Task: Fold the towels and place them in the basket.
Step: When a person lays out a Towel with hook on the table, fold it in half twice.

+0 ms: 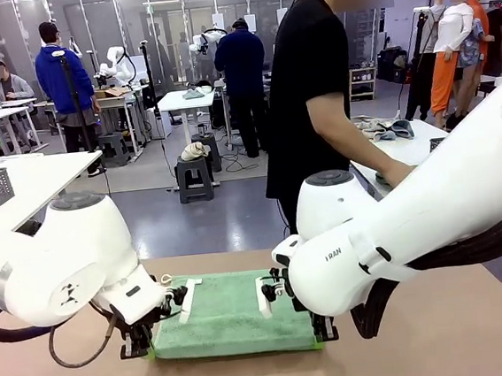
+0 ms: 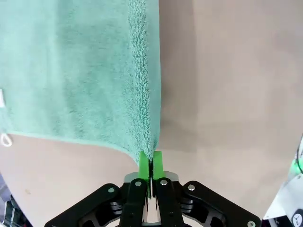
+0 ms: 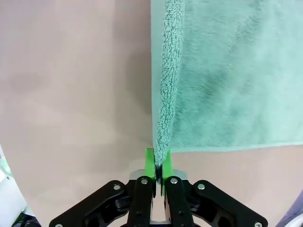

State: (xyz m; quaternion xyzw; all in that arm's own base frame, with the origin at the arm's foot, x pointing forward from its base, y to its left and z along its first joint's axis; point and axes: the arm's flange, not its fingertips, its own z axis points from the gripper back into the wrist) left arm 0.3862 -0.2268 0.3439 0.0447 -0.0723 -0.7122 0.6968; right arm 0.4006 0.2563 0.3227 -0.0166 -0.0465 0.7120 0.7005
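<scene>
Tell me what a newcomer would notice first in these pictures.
The green towel lies on the tan table, front and centre. The left end effector and the right end effector are each shut on one of its near corners. Beyond it, a person in black stands turned aside.

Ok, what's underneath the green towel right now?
Bare tan table shows all around the green towel, right up to the corners pinched by the left hand and right hand. Whatever lies under its middle is covered.
</scene>
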